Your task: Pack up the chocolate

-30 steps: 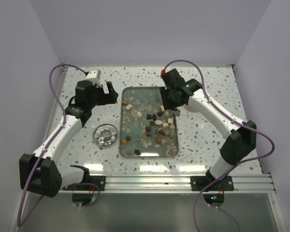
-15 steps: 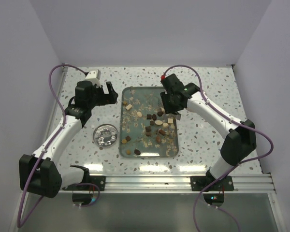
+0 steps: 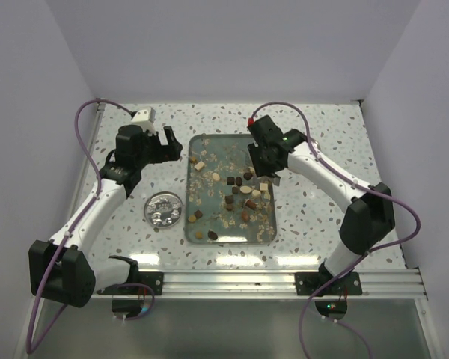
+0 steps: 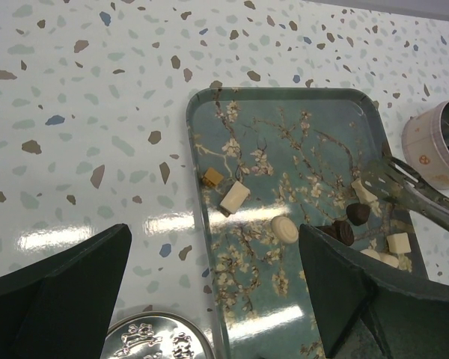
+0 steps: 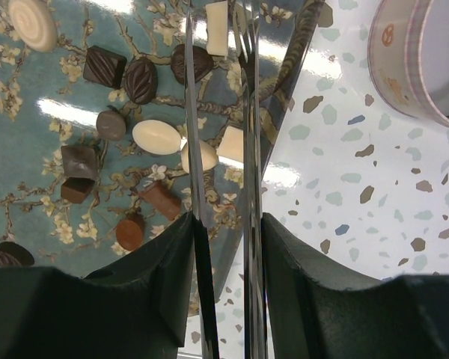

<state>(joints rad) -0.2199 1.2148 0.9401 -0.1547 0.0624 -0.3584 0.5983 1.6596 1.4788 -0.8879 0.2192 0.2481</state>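
Hides the round pink tin [image 4: 434,146] behind the right arm in the overhead view. Shows it only from the wrist cameras, just off the right edge of the teal, blossom-patterned rectangular tray [image 4: 299,127], cut off by the frame both times. Cuts off the round silver dish [image 3: 165,209] of shiny pieces at the bottom of the left wrist view.

Cannot tell whether the thin metal tongs [image 5: 248,187] pinch anything; tips reach a cream square at the picture's top edge.

Shows the right gripper [image 5: 226,217] with fingers narrowed onto those tongs, over the tray's right side. Shows the left gripper [image 3: 168,142] with fingers spread wide, holding nothing, above the speckled white counter [image 3: 135,247] left of the tray.

Finds the chocolate [image 3: 239,191] scattered across the tray: dark brown cubes and rounds, cream ovals and squares, mostly toward the right half.
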